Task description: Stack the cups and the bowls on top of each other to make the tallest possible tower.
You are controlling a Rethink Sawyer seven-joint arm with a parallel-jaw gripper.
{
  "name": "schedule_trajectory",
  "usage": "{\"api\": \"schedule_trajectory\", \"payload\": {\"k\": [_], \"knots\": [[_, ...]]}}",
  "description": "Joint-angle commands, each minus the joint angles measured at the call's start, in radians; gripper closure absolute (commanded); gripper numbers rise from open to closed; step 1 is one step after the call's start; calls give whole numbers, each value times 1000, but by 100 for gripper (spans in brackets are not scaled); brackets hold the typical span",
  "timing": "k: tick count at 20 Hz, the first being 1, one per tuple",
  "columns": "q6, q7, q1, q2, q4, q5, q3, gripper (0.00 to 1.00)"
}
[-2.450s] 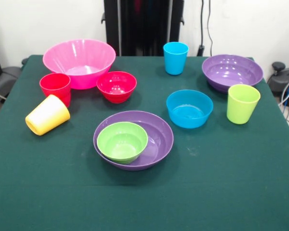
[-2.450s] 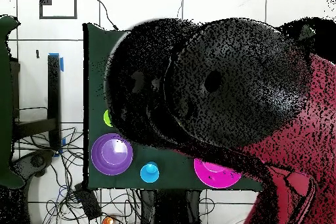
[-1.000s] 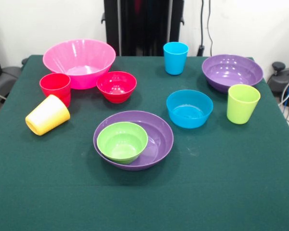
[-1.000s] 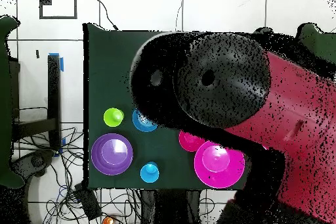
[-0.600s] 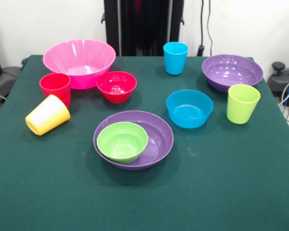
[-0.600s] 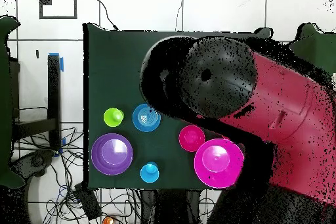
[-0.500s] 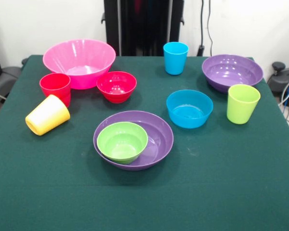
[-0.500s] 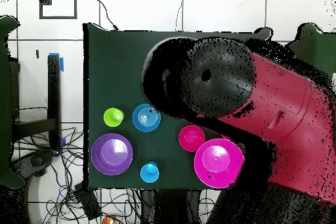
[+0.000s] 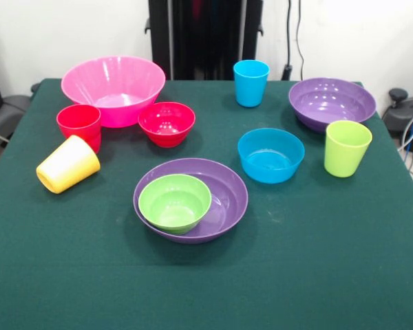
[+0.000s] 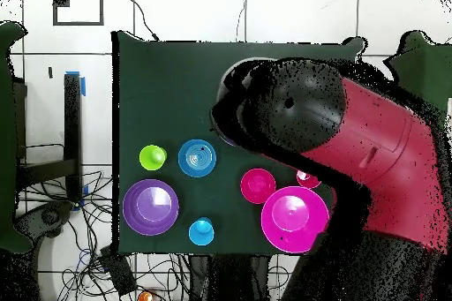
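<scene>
In the front view a small green bowl (image 9: 174, 201) sits inside a shallow purple bowl (image 9: 227, 196), the only pile. The pink bowl (image 9: 113, 88), red bowl (image 9: 166, 123), blue bowl (image 9: 270, 155) and second purple bowl (image 9: 332, 102) stand apart. The red cup (image 9: 79, 126), blue cup (image 9: 251, 82) and lime cup (image 9: 347, 148) stand upright. The yellow cup (image 9: 67, 164) lies on its side. The red and black arm (image 10: 353, 147) hangs over the table's right half in the overhead view and hides the pile. No gripper shows in the front view.
The table has a dark green cloth (image 9: 316, 261). The robot's black pedestal (image 9: 205, 38) stands behind its far edge. Cables (image 10: 97, 267) lie on the floor beside the table in the overhead view.
In the overhead view the arm has swung right, uncovering the lime cup, blue bowl, red bowl and pink bowl. No cup or bowl has moved.
</scene>
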Motion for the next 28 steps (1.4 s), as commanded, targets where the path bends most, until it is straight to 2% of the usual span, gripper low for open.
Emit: {"api": "schedule_trajectory", "payload": {"k": [1, 10, 21, 28], "knots": [[-53, -76, -20, 76, 131, -67, 110, 0], [-169, -90, -46, 109, 165, -79, 137, 0], [-263, -98, -72, 134, 195, -108, 164, 0], [-384, -91, -102, 178, 214, -146, 190, 0]]}}
